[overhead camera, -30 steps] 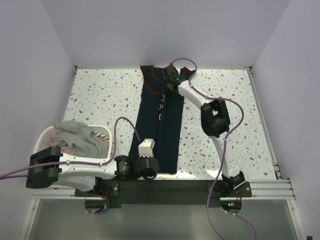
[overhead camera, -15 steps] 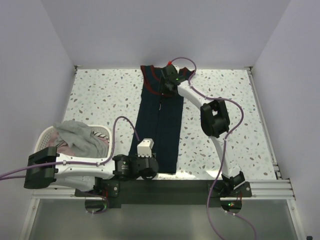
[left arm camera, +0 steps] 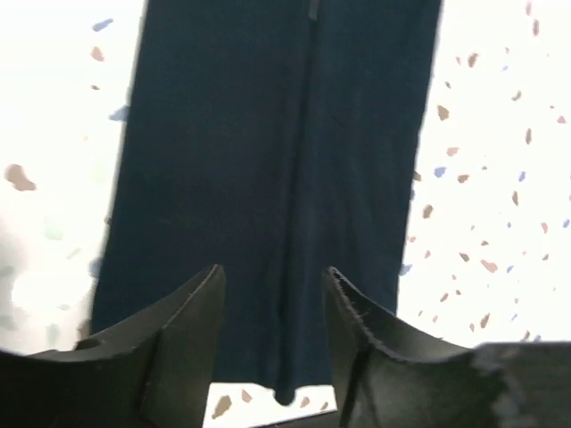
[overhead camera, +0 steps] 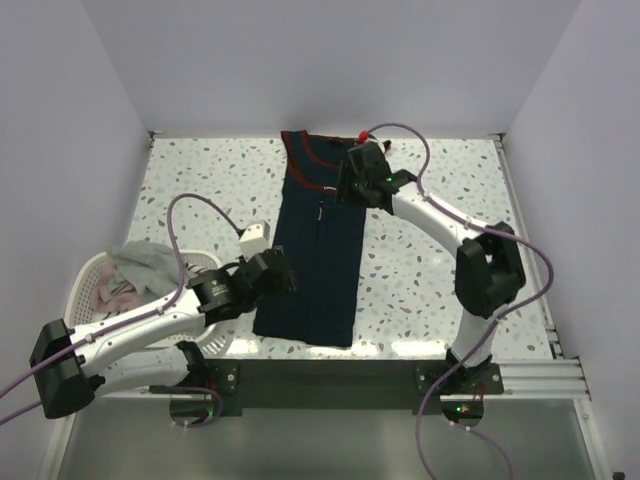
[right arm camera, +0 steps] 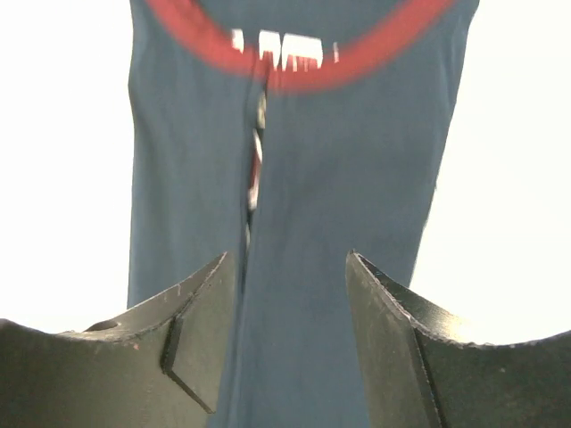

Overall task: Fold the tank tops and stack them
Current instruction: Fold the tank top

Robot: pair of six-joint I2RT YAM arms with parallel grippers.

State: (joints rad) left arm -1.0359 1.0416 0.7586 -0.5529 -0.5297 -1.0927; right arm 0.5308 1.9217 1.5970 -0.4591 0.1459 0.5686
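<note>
Tops: one navy jersey (overhead camera: 318, 250) flat, one grey top (overhead camera: 140, 262) in basket (overhead camera: 207, 263).
Left gripper (left arm camera: 272, 272): jaws apart, empty, over near hem.
Right gripper (right arm camera: 287, 259): jaws apart, empty, over far neckline.

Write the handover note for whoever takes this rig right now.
Left gripper: open, empty, over the near end of the navy jersey.
Right gripper: open, empty, over the jersey's collar end.
Jersey: flat on the speckled table, in a long narrow strip with its sides folded in to the middle.
Grey top and a pinkish one: bunched in the white basket at the left.
Done: the jersey's lengthwise fold.
Left: fold the jersey across, then fold the basket's tops and stack them all.
</note>
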